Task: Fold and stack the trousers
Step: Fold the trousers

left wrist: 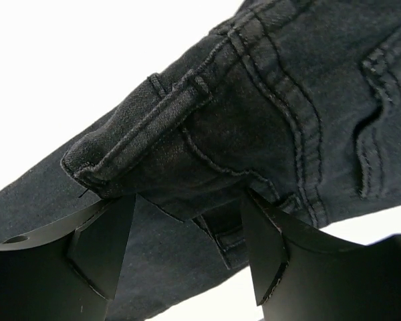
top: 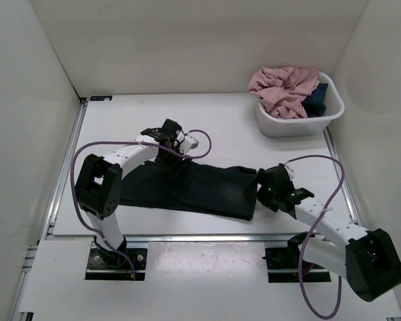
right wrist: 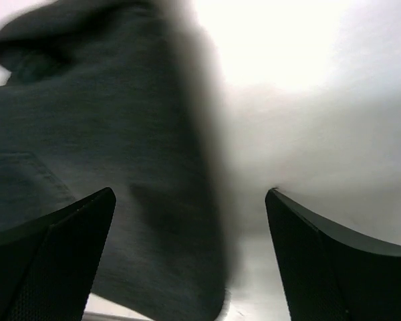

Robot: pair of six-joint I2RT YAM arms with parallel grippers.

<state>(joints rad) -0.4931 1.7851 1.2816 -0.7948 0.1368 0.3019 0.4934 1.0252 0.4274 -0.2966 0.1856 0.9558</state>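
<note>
The left tool (left wrist: 190, 197) has its two dark fingers (left wrist: 103, 244) spread well apart. The folded waist edge of the trousers (left wrist: 254, 100) sits right at their tips; the cloth looks loose there, not pinched. Just beyond the tips the left wrist view shows a belt loop (left wrist: 184, 87) on the waistband, rows of stitching and a pocket seam (left wrist: 371, 134) off to the right.

From above, the left tool (top: 168, 150) hangs over the far edge of the trousers (top: 194, 187), towards their left end.

The right tool (right wrist: 190, 190) is wide open and has hold of nothing. Between its fingers (right wrist: 60, 247) lie the blurred edge of the trousers (right wrist: 87, 134) on the left and the bare white table (right wrist: 321, 120) on the right. In the top view this right tool (top: 262, 186) sits just beside the right end of the trousers, pointing at them.

The trousers lie as a long black band across the near middle of the table (top: 220, 124), running from under the left arm to the right tool, slanting slightly nearer at the right end. Their right end looks squared off.

In the far right corner of the table stands a white tub (top: 294, 125), well apart from the trousers. It holds crumpled pink clothes (top: 284, 87) and a dark blue garment (top: 317, 99).
</note>
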